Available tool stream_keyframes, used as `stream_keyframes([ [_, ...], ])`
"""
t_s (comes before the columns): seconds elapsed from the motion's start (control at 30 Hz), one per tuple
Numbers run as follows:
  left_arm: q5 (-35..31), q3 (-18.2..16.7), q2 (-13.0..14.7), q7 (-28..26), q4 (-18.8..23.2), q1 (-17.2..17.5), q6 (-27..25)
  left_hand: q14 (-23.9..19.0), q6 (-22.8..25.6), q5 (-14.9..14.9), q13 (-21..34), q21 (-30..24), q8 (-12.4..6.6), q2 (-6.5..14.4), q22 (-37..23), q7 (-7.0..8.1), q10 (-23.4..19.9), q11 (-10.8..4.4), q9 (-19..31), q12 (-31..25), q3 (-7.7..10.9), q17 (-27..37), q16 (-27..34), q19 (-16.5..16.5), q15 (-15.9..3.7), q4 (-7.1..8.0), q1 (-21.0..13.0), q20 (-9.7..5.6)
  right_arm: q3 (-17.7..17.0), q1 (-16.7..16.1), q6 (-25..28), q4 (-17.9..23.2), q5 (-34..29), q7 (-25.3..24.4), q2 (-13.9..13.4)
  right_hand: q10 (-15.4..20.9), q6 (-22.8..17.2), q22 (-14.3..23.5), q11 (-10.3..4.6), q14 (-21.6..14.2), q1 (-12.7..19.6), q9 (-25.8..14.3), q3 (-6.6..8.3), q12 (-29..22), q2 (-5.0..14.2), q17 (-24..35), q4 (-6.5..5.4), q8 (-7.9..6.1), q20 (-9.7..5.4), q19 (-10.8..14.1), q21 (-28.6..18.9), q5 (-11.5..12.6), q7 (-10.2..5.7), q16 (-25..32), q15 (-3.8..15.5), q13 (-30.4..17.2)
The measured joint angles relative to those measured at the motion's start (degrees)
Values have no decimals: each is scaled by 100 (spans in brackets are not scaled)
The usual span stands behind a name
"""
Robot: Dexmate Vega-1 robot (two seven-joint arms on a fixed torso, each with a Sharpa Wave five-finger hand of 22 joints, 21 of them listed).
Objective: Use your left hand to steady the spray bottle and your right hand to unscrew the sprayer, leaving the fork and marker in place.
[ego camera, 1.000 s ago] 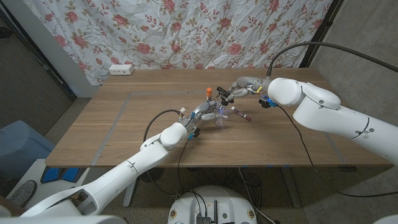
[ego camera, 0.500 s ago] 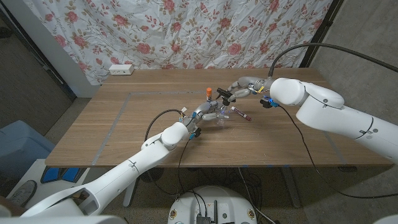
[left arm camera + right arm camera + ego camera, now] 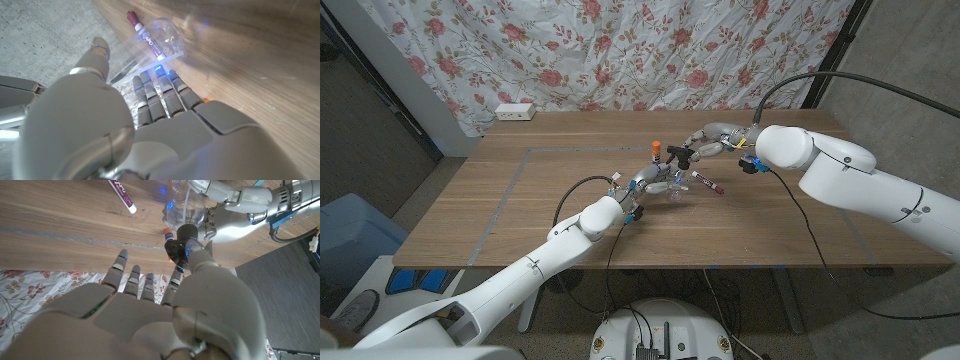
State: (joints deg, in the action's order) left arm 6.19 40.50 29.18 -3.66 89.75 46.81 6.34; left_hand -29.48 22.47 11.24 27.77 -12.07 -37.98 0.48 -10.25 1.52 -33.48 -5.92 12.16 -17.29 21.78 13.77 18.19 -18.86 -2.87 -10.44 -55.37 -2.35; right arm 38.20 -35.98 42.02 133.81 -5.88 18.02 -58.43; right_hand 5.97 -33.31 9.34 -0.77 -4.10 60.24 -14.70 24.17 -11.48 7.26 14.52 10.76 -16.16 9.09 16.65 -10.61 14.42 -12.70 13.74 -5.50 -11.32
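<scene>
The clear spray bottle point(image 3: 672, 187) stands at the table's middle, and my left hand point(image 3: 645, 185) holds its body from the near-left side. The black sprayer head point(image 3: 678, 153), with an orange tip beside it, sits above the bottle. My right hand point(image 3: 708, 140) pinches it from the far right. In the right wrist view the thumb and a finger close on the sprayer point(image 3: 176, 234), right next to the bottle point(image 3: 181, 211). Whether the two are still joined I cannot tell. The maroon-capped marker point(image 3: 708, 182) lies just right of the bottle. In the left wrist view a thin grey strip, maybe the fork point(image 3: 124, 73), lies by the bottle point(image 3: 162, 37).
A white power strip point(image 3: 515, 112) lies at the table's back left corner, under the floral curtain. A pale tape line point(image 3: 508, 196) runs down the table's left part. Black cables hang from both arms over the table.
The right forearm has drifted slightly to the right. Both hands, the bottle and the marker stay where they were; the sprayer has turned.
</scene>
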Motion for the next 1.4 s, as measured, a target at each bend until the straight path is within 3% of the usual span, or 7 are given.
stream_keyframes([
  [0.1,3,0,3,0,0,3,-2,0,0,0,0,0,0,0,0,0,0,0,0,1,0,23,0,0,0,0,0,0,-28,-22,-73,-12,106,-86,0,49,-226,0,-133,41,182,-9,47,0,9,27,12,-95,-4,4,0,0,-1,0,40,0],
  [0.43,31,0,-4,26,-52,-1,-2,0,0,0,18,0,1,0,0,0,1,-1,-1,7,18,22,0,0,0,-18,0,0,-254,-205,-245,-91,375,-307,11,192,-929,0,-337,51,495,-9,76,-43,-17,54,-18,-345,-53,-11,0,0,3,31,154,14],
  [0.6,40,0,-16,41,-81,-20,-1,0,0,0,30,0,2,0,0,0,1,-2,-7,10,23,22,0,0,0,-23,0,0,-300,-258,-309,-123,452,-433,24,272,-1331,1,-350,61,661,8,76,-43,-61,78,-18,-483,-93,31,0,0,5,68,204,14],
  [0.83,55,4,-33,45,-110,-38,4,-16,0,0,31,0,11,0,0,0,1,-2,-6,28,23,22,0,0,16,-23,0,0,-352,-318,-421,-201,519,-556,46,316,-1542,1,-394,92,804,10,76,-43,-5,80,-18,-569,-124,0,0,22,9,68,234,14],
  [1.0,61,7,-42,46,-123,-49,4,-21,0,-1,31,0,22,0,0,0,1,-2,-4,30,23,21,0,0,21,-23,0,0,-398,-364,-509,-254,575,-657,60,316,-1571,1,-394,92,864,25,75,-43,-53,93,-18,-567,-123,0,0,43,-20,68,234,14],
  [1.4,66,24,-80,65,-206,-109,22,-21,0,-17,27,0,-2,0,0,0,-10,9,-1,8,23,21,0,0,21,-23,0,0,-512,-470,-705,-314,664,-862,57,271,-1130,1,-350,116,1118,167,75,-43,-113,133,-18,-264,-154,-31,0,65,3,89,214,13],
])
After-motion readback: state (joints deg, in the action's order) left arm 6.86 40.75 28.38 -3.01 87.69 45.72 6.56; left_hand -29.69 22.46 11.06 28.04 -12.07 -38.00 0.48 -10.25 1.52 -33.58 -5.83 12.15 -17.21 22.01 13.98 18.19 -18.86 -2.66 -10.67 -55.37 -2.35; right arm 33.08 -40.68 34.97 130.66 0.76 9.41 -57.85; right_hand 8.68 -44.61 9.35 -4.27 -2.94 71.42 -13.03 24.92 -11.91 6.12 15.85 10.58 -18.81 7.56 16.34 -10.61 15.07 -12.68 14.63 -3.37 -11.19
